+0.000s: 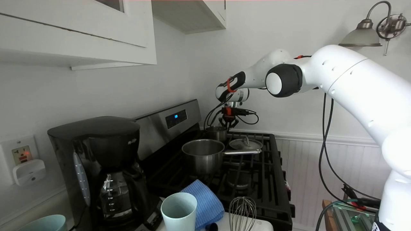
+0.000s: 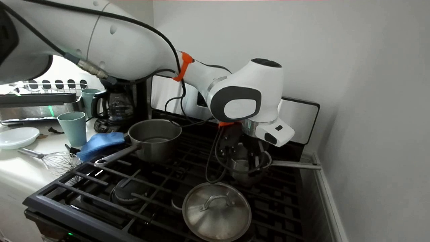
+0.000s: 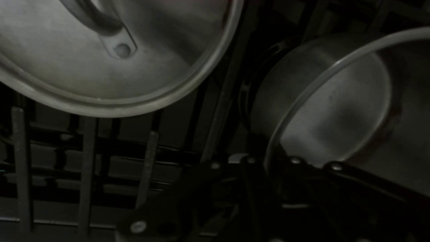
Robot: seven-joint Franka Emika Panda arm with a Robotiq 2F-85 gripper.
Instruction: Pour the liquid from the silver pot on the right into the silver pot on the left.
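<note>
The right silver pot (image 2: 247,174) stands at the back right of the stove, its handle pointing toward the wall. It also shows in an exterior view (image 1: 217,134) and, partly cut off, in the wrist view (image 3: 282,80). The left silver pot (image 2: 156,149) stands on the grate near the coffee maker and shows in an exterior view (image 1: 205,160). My gripper (image 3: 270,151) points down at the right pot's rim, one finger inside and one outside, and looks shut on it. The gripper also shows in both exterior views (image 1: 228,126) (image 2: 254,159). I cannot make out liquid in either pot.
A silver lid (image 2: 218,215) lies on the front right of the grate, close to the right pot. A blue cloth (image 1: 204,199), a light green cup (image 1: 179,208) and a whisk (image 1: 242,213) are beside the stove. A wall (image 2: 369,134) borders the right side.
</note>
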